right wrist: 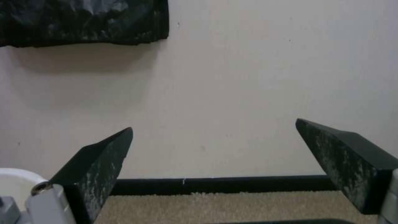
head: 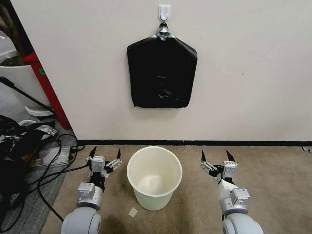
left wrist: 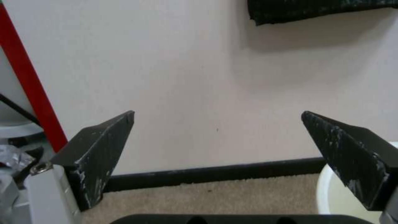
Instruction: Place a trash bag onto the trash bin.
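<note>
- The task looks to be at its very start: the bin (head: pixel 154 177) stands bare on the carpet (head: pixel 263 177), with no liner over its rim.
- The black pack (head: pixel 161 72) hangs from a hook (head: pixel 164 12) on the wall (head: pixel 251 66), straight above the bin and well apart from it. It reads as a flat, stiff pack with a taped top, so I judge it the supply of bags; no loose trash bag is out yet.
- The left gripper (head: pixel 105 152) hovers low, just beside the bin on the robot's left, its 2 fingers spread wide and holding nothing.
- The right gripper (head: pixel 216 156) hovers near the bin on the robot's right, a little farther off, its 2 fingers also spread and empty.
- Both grippers point toward the wall, well below the pack.
- The next move likely calls for raising 1 arm from the bin's level up to the pack's lower edge, then pinching thin film without dragging the whole pack off the hook.
</note>
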Tool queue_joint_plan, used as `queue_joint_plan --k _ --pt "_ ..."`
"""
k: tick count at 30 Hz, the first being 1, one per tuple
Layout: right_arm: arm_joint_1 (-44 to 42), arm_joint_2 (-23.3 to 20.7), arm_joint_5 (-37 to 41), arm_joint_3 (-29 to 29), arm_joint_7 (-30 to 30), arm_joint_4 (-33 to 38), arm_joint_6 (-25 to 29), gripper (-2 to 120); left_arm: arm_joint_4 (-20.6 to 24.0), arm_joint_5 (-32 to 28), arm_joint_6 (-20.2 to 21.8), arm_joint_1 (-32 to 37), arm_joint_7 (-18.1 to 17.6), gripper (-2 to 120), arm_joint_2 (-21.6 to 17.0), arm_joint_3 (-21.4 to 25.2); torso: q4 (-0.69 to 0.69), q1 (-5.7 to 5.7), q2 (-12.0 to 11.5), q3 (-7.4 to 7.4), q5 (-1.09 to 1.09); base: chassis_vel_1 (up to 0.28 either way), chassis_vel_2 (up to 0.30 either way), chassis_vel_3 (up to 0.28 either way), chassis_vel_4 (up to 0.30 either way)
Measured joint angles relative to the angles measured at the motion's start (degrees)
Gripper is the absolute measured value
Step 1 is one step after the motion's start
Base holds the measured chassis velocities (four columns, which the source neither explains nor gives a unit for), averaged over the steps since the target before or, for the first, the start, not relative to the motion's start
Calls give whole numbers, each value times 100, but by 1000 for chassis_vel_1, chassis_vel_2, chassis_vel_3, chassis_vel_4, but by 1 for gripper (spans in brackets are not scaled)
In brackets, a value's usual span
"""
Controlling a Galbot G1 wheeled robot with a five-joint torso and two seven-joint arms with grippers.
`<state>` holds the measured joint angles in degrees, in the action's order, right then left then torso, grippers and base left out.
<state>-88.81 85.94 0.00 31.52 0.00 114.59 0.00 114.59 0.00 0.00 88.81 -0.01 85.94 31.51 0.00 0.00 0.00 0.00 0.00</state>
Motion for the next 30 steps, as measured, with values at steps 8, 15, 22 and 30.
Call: queue_joint_plan --k 8,15,22,30 --pt "0 0 0 0 0 0 0 100 0 0 0 0 0 100 0 0 0 0 0 0 0 0 0 0 0" --pt "0 0 0 0 0 0 0 100 0 0 0 0 0 100 0 0 0 0 0 0 0 0 0 0 0" --pt "-57 5 102 1 367 134 2 100 -20 -212 -32 -86 -154 100 -64 -72 2 0 0 0 0 0 0 0 0" --pt "-208 -70 202 26 1655 535 257 100 -414 -1073 -674 -874 -1050 100 -493 -565 -1 0 0 1 -1 0 0 0 0"
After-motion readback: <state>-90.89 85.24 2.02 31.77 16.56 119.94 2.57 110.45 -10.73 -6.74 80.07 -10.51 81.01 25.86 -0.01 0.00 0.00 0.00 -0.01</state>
